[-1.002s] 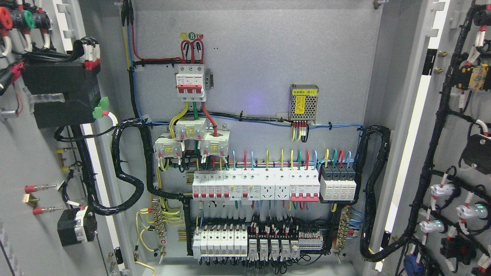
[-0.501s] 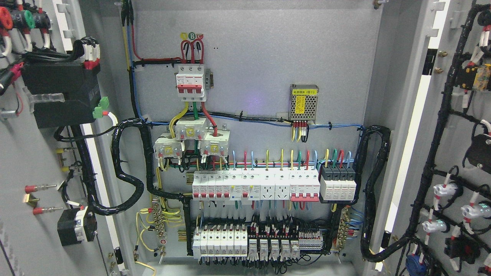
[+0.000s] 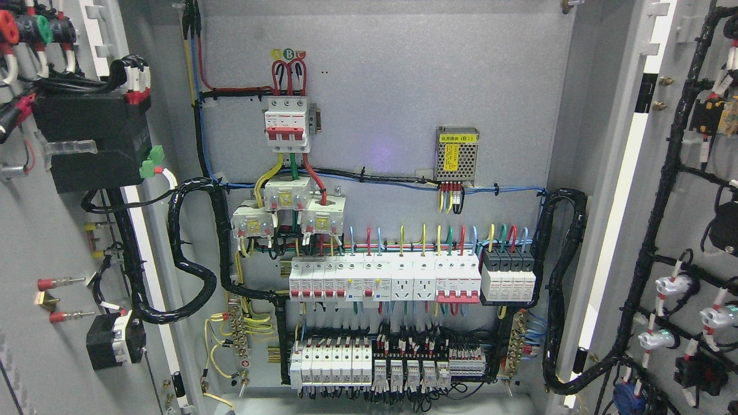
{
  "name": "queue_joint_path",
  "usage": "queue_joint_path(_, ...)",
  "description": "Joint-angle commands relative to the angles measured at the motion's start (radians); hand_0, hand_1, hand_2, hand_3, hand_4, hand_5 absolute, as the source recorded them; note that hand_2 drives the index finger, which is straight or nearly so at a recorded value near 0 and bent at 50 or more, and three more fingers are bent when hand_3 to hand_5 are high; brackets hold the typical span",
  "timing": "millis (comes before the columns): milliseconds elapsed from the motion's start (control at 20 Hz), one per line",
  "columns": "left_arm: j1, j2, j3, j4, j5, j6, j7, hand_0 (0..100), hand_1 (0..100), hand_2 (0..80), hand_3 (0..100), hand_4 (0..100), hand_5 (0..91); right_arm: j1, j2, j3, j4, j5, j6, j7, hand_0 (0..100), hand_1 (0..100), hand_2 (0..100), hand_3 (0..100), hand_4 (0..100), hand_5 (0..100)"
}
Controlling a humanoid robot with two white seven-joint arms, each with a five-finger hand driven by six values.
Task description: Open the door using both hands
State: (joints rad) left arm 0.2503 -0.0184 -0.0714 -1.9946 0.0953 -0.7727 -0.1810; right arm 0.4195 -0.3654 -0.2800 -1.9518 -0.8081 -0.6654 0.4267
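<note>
An electrical cabinet stands wide open in the head view. Its left door [image 3: 34, 242] is swung out at the picture's left, inner face showing a black box [image 3: 92, 141] and wiring. The right door [image 3: 692, 190] is swung out at the right, its inner face carrying black cable looms and small white lamps. Between them the grey back panel [image 3: 392, 75] is fully exposed. Neither of my hands nor any arm shows in the picture.
On the back panel sit a red-and-white main breaker [image 3: 285, 124], a perforated power supply [image 3: 456, 153], rows of white breakers [image 3: 383, 279] and terminal blocks [image 3: 369, 366]. Thick black conduits [image 3: 196, 253] loop down both sides toward the doors.
The right door has swung a little farther out to the right, its cables and lamps shifting rightward. The left door and the panel have not moved.
</note>
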Motion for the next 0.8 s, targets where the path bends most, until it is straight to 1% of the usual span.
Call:
queue_joint_path(0,-0.003,-0.015,0.142,-0.015,0.037,-0.583,0.011,0,0,0.0,0,0,0.0,0.013,0.000,-0.045,0.016,-0.017,-0.003,-0.003,39,0,0,0,0,0)
queue_joint_path(301,-0.003,-0.009,0.180,-0.015,0.078,-0.589,0.011,0,0,0.0,0,0,0.0,0.019,0.000,-0.051,0.030,-0.025,-0.005,-0.003,39,0,0,0,0,0)
queue_joint_path(551,0.004,-0.003,0.206,-0.015,0.093,-0.619,0.009,0,0,0.0,0,0,0.0,0.021,0.000,-0.059,0.051,-0.051,-0.003,-0.003,39,0,0,0,0,0)
queue_joint_path(751,0.012,0.008,0.251,-0.015,0.116,-0.619,0.009,0,0,0.0,0,0,0.0,0.027,0.000,-0.071,0.057,-0.054,-0.005,-0.003,39,0,0,0,0,0)
